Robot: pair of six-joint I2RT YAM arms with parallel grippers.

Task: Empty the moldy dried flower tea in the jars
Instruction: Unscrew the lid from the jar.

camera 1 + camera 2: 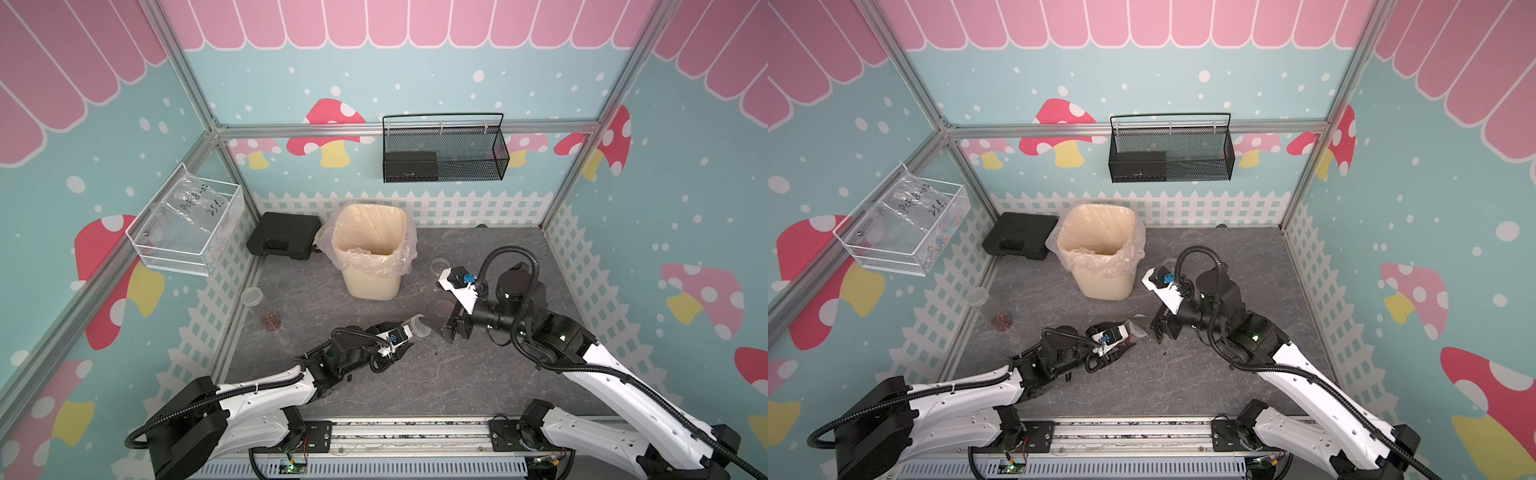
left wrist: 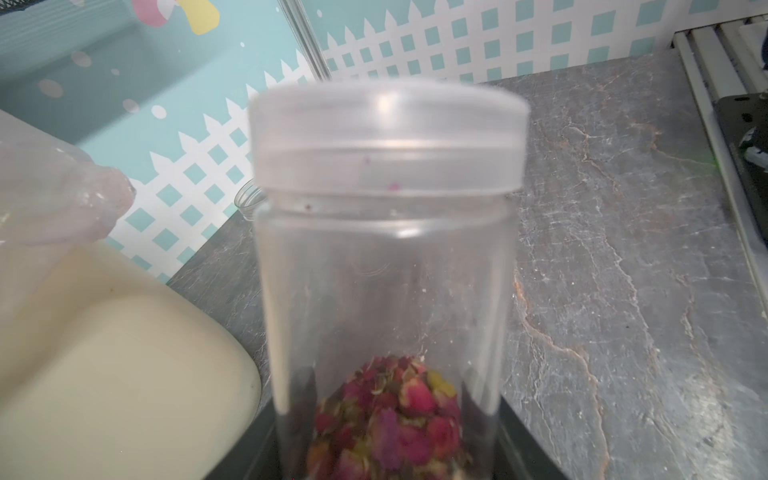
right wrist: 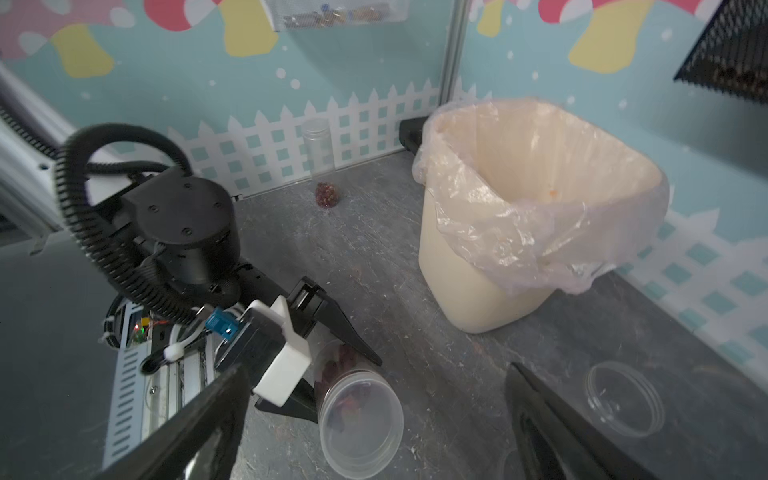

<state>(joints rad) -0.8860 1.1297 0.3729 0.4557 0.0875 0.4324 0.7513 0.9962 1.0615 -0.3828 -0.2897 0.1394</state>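
**Desk:** What does the left gripper [image 1: 407,338] have?

**Photographer:** Its jaws clamp a small clear plastic cylindrical jar [image 2: 382,257] near its base. The jar is tilted, and its flat translucent lid [image 2: 388,137] is on and aimed toward two o'clock. Crumbly crimson-pink dried flower tea [image 2: 386,419] is heaped at the bottom end.

**Desk:** And the right gripper [image 1: 452,323]?

**Photographer:** Its jaws are spread wide and hold nothing. It sits near that lid, at three o'clock of it.

**Desk:** Other jars?

**Photographer:** A second lidded clear jar [image 1: 259,305] stands upright at the table's nine o'clock edge, with a reddish clump [image 1: 270,321] at its bottom. A loose clear round lid [image 3: 625,399] lies flat at three o'clock of the bin. Something clear under the right arm is too hidden to name.

**Desk:** The setting?

**Photographer:** A smooth cream plastic waste bin [image 1: 370,286], lined with crinkled thin film, stands at eleven o'clock of the held jar. A black moulded hard case [image 1: 282,237] lies at the bin's nine o'clock. The tabletop [image 1: 374,382] is grey, matte and stone-veined. The teal walls carry printed pink mushrooms and a white picket fence. A black wire-mesh basket [image 1: 469,166] hangs on the back wall. A white mesh basket [image 1: 174,257] on the left wall holds a clear bag with handwriting on it.
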